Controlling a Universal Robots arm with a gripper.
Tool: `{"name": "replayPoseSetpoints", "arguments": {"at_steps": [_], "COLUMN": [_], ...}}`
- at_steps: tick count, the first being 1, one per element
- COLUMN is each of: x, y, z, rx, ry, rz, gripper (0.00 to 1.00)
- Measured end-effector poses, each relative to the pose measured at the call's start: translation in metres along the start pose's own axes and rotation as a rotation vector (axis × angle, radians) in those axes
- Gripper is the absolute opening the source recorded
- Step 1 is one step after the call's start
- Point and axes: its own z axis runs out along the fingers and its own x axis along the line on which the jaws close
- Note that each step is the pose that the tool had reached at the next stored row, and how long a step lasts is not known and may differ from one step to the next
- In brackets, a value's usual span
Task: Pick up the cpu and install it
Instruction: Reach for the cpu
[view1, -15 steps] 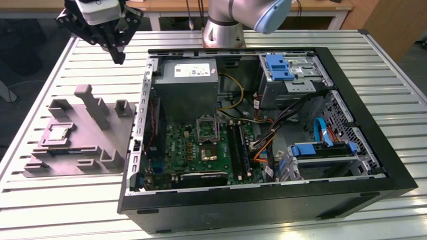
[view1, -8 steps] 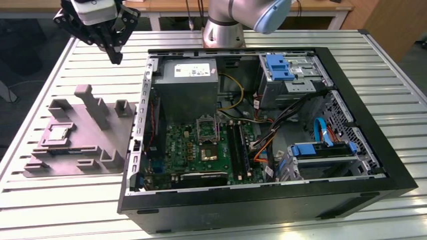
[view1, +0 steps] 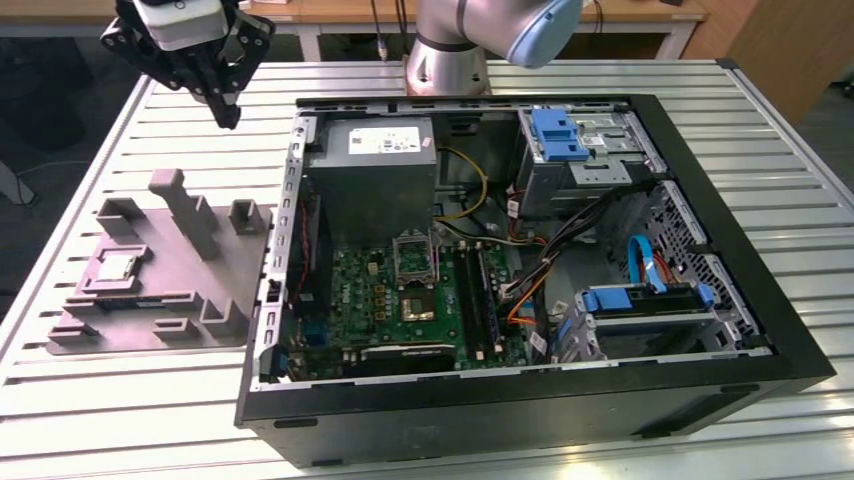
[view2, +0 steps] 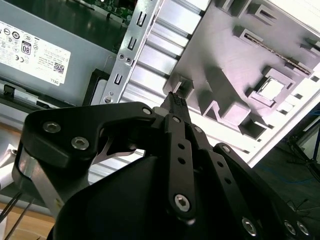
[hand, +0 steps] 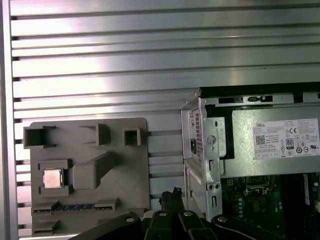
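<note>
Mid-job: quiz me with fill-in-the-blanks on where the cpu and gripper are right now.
1. The cpu rests on the grey fixture, ____ the computer case.
2. The gripper, shut, holds ____.
3. In the exterior view, the grey fixture lies on the computer case's ____ side.
Missing words: outside; nothing; left.

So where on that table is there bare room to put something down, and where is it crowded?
Bare slatted table lies on the exterior view's right of the computer case, and beyond the grey fixture holding the cpu, below the gripper. Only a thin strip separates fixture and case. Inside the case, cables and drive cages crowd everything.
</note>
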Motion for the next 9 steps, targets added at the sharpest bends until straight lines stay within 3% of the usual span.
{"name": "replayPoseSetpoints", "arguments": {"at_steps": [9], "x": [0.0043], "y": [-0.0003], "z": [-0.0001], "rx": [0.0000], "ry": [0.0000], "rz": [0.000], "gripper": [0.11]}}
